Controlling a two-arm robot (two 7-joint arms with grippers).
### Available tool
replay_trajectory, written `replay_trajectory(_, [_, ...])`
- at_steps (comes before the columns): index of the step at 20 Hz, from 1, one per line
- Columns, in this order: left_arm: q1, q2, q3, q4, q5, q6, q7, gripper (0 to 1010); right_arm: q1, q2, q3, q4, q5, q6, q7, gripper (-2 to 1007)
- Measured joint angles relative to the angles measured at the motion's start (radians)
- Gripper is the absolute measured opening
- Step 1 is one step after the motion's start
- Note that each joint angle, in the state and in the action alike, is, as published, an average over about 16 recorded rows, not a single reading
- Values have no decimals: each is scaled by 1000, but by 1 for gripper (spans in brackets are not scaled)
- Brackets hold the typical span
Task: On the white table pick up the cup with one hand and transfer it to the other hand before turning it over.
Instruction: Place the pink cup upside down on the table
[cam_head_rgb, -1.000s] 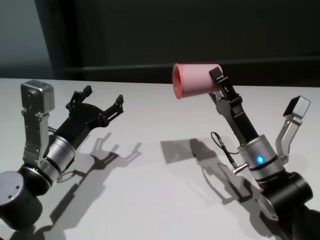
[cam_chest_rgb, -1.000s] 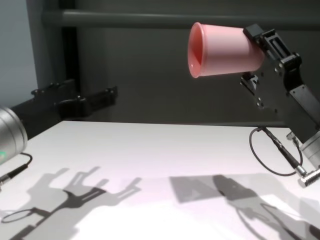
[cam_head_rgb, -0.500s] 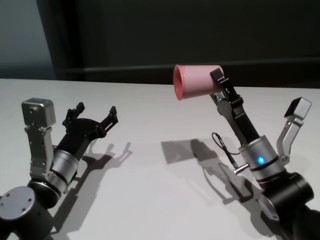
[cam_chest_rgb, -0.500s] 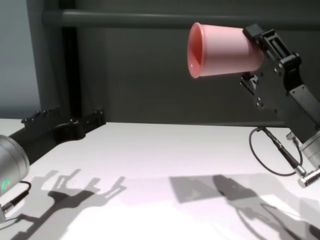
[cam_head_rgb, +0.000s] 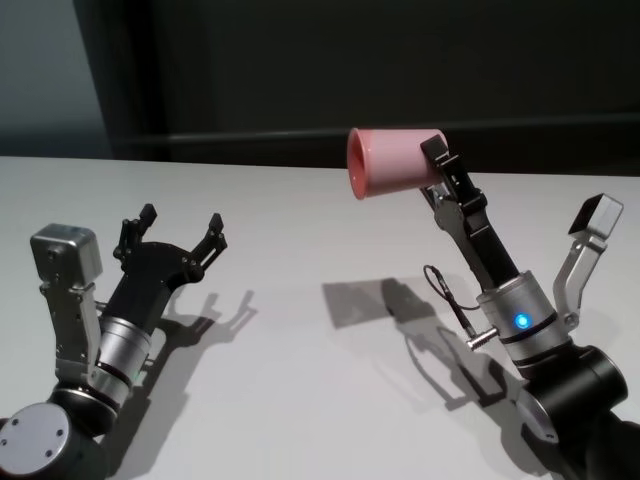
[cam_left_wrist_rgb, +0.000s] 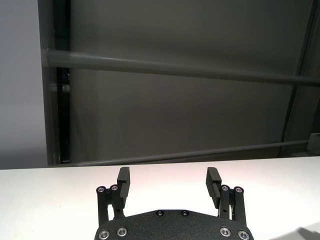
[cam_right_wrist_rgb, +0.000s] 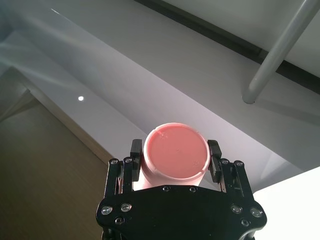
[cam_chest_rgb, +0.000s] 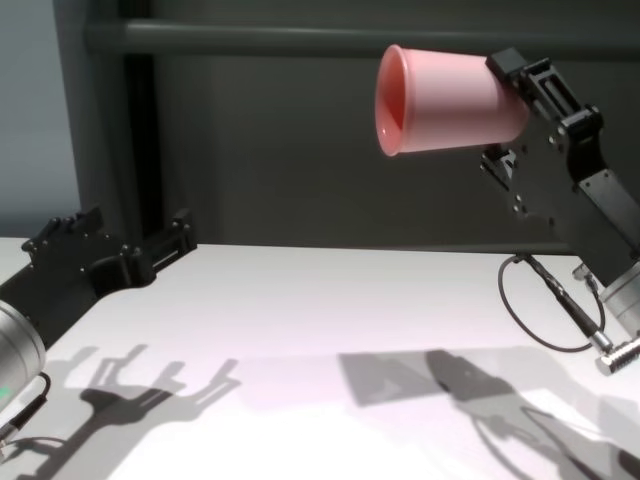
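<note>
The pink cup (cam_head_rgb: 390, 162) hangs on its side high over the white table (cam_head_rgb: 300, 400), its mouth facing my left side. My right gripper (cam_head_rgb: 430, 170) is shut on its base end, one finger above and one below. In the right wrist view the flat base (cam_right_wrist_rgb: 175, 155) fills the space between the two fingers. In the chest view the cup (cam_chest_rgb: 445, 98) sits at the upper right, held by the right gripper (cam_chest_rgb: 505, 110). My left gripper (cam_head_rgb: 180, 220) stands open and empty low over the left of the table, well apart from the cup, also shown as left gripper (cam_left_wrist_rgb: 169, 175) and left gripper (cam_chest_rgb: 135, 225).
A dark wall with a grey rail (cam_chest_rgb: 300, 38) runs behind the table's far edge (cam_head_rgb: 250, 165). A thin black cable loop (cam_head_rgb: 445, 290) hangs off my right wrist. Shadows of both arms lie on the tabletop.
My left arm has dropped lower and drawn back toward my left side, its open gripper turning. The right arm and the cup have stayed put.
</note>
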Motion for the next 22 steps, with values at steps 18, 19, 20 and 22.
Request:
replay_trajectory(18, [0,0,0,7,5,-24,-5,1003,-3,116,-58,-163,-184,-68,-223,758])
replay_trajectory(19, [0,0,0,7,5,-24,-5,1003,-2,132,-65,-186,-212,-75,-255,758])
replay_trajectory(20, [0,1,0,7,4,-23,-5,1003,-2,148,-73,-210,-242,-81,-287,758])
replay_trajectory(22, [0,1,1,7,4,-22,-5,1003,0,180,-88,-260,-306,-91,-354,758])
